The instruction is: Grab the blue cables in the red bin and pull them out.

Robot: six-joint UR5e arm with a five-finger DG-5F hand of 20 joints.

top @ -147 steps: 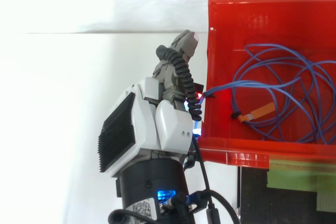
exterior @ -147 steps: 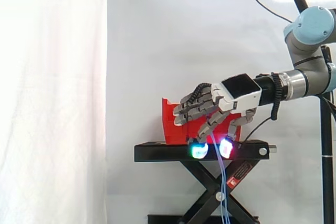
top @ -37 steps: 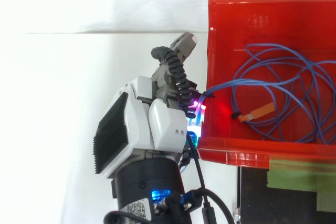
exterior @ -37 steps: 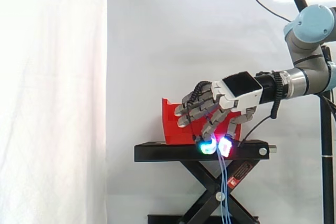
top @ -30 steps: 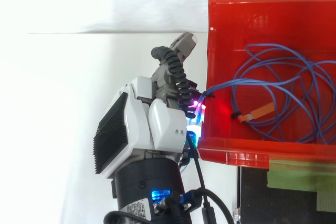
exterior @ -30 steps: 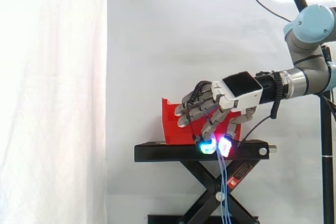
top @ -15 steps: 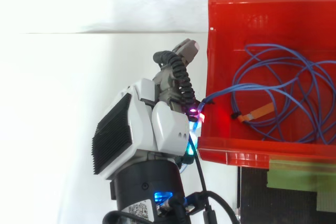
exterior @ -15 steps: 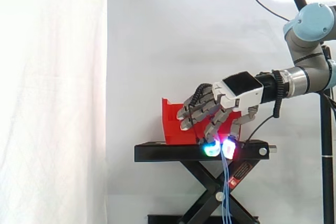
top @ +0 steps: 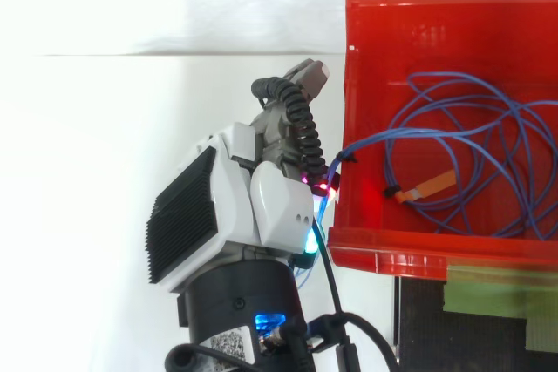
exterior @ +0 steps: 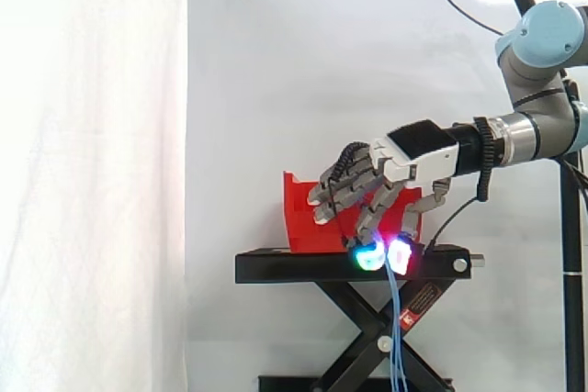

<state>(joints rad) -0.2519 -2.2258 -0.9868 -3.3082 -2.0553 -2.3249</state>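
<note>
The red bin (top: 436, 15) stands on a black stand (exterior: 276, 268). Thin blue cables (top: 462, 163) lie coiled inside it, with an orange tag (top: 432, 185) on one strand. One strand (top: 366, 142) runs over the bin's left wall to my hand (top: 261, 206). More blue strands (exterior: 396, 337) hang from the hand down past the stand. In the side view the hand (exterior: 413, 158) sits in front of the red bin (exterior: 299, 213), its fingers curled down with glowing cyan and magenta pads (exterior: 370, 254) pinching the strands.
A white curtain (exterior: 92, 172) hangs behind and to the left. The black scissor legs (exterior: 354, 332) of the stand spread below. A green strip (top: 497, 289) lies on a dark surface under the bin's near edge.
My hand has drawn back slightly from the bin and risen a little, still holding the blue strands. The strand over the bin wall bends down more sharply.
</note>
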